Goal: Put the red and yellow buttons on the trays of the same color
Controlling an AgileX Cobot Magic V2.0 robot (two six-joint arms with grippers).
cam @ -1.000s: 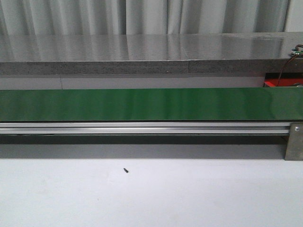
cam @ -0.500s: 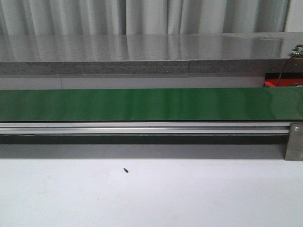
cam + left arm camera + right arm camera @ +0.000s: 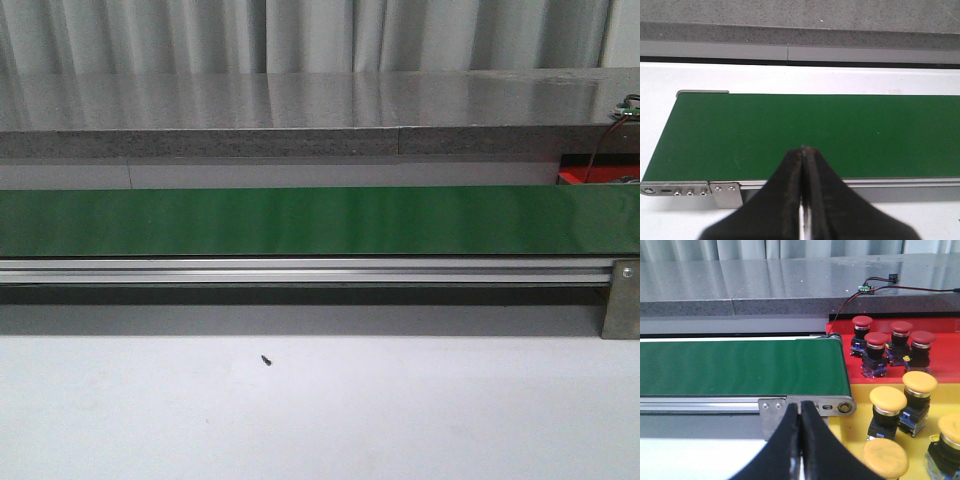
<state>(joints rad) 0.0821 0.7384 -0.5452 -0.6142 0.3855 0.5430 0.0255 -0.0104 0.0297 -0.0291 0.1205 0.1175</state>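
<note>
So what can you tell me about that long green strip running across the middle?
It is a green conveyor belt, flat and matte with faint crosswise streaks, stretched level across the table from left to right. It rides in a silver metal frame with bolted end brackets. In all three views its surface is bare; no button lies on it. In the right wrist view its right end meets the red tray, where red buttons stand. Both arms' closed fingers point at it without touching.
</note>
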